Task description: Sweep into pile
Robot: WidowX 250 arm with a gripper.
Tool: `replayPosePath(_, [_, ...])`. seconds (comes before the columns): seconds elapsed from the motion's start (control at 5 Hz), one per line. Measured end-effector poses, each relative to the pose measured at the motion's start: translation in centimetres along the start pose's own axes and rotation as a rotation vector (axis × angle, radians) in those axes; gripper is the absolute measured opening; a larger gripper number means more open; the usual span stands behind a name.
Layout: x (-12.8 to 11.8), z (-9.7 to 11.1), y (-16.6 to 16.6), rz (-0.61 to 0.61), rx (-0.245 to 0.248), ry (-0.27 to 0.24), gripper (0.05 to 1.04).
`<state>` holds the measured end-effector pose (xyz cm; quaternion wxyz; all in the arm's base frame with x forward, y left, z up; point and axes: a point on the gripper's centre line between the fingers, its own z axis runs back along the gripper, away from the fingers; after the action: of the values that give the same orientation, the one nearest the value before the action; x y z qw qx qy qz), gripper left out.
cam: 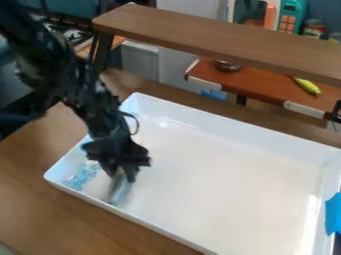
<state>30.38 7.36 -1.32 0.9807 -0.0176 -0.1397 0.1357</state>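
The tray (230, 133) looks like smooth, glossy plastic, the table (40, 199) like matt wood.

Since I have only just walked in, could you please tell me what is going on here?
The robot's gripper holds a pale sweeping tool down in a white tray, apparently to sweep. Small light-blue bits lie beside the tool, loosely clustered near the tray's left corner in the picture.

I'd say I'm standing in a robotics lab: a black robot arm (93, 107) hangs over a white tray (230, 122) with blue tape (333, 214) at its edge, and toy-like teal gear with orange buttons (289, 16) sits behind.
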Motion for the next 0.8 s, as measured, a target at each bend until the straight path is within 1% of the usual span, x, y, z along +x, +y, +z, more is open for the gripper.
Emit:
replayPosePath(0.2, [0.4, -0.1, 1.9, -0.039, 0.046, 0.001, 0.374])
replayPosePath(0.4, [1.4, 0.0, 3.9, -0.082, 0.175, -0.052, 0.374])
replayPosePath(0.6, [0.8, 0.5, 3.1, -0.091, 0.143, -0.062, 0.374])
replayPosePath(0.8, [1.2, 2.6, -0.1, -0.068, 0.072, -0.117, 0.374])
